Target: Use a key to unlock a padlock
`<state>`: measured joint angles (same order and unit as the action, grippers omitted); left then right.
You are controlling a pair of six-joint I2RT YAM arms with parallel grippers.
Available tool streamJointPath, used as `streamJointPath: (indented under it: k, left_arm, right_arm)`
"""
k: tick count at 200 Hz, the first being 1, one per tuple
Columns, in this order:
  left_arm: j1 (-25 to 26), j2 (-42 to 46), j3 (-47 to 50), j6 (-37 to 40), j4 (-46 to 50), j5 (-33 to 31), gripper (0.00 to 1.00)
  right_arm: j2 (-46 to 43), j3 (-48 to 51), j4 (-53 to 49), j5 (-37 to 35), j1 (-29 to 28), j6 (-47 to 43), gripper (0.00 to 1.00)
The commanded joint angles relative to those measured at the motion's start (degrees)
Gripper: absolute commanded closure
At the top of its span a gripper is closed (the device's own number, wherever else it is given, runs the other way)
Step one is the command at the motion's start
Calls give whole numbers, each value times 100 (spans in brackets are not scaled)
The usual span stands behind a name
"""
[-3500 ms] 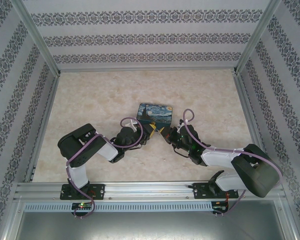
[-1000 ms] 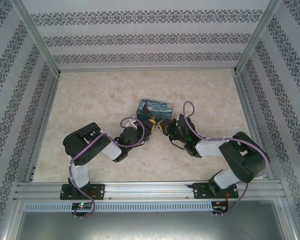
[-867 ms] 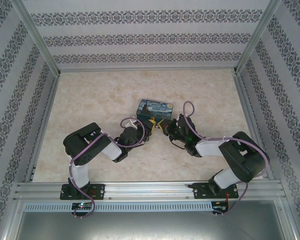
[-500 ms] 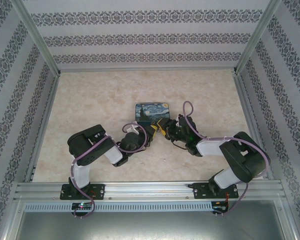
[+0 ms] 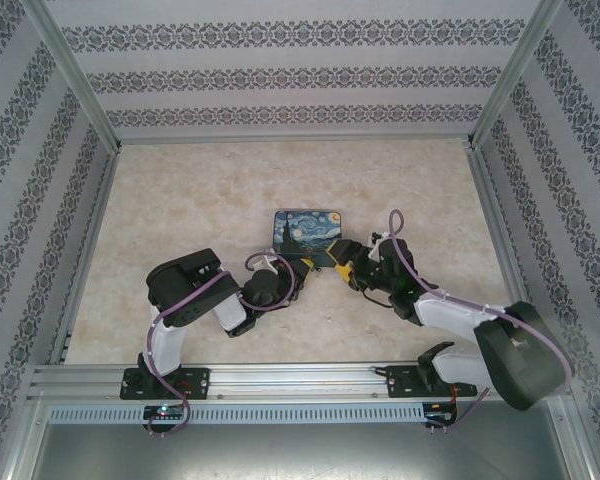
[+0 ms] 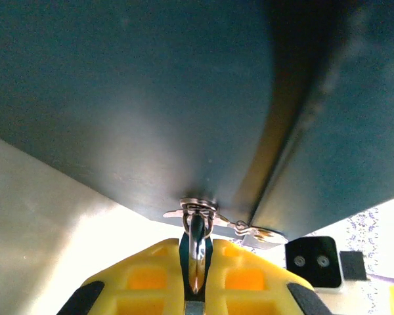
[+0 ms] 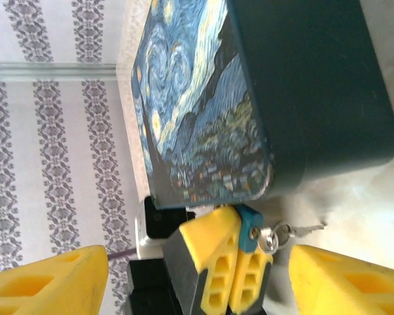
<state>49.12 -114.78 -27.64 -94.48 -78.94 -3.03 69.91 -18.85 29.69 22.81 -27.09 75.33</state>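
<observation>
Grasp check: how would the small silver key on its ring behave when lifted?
Likely floppy: the small silver key joins the blue piece in the left gripper only through a silver ring, so it probably swings. Thin, probably light.

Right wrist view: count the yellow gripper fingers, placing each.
4. Right gripper: two fingers at the bottom corners, wide apart. Left gripper: two pressed together, bottom centre, below the tin. None seem hidden.

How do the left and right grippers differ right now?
The left gripper is shut on a small blue piece carrying a key ring; the right gripper is open, holding nothing. The left gripper's fingers press together; the right gripper's stand wide apart. Both have yellow fingers beside the painted box.
</observation>
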Motion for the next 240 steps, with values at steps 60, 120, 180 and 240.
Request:
streamJointPath:
  k: [60, 120, 180, 240]
  left_arm:
    - [-17, -107, 49, 164, -152, 255, 100]
    - [-17, -98, 83, 210, -113, 333, 100]
    - [-17, -103, 62, 219, -60, 414, 100]
    - [-17, -97, 57, 220, -62, 443, 100]
  right_arm:
    - [-356, -1302, -3538, -984, -683, -3466, 38]
    - [170, -1824, -4295, -3102, -1770, -5168, 53]
    - [603, -1789, -3895, -3372, -2122, -6023, 64]
    - [1067, -1899, -3676, -3360, -2195, -6315, 64]
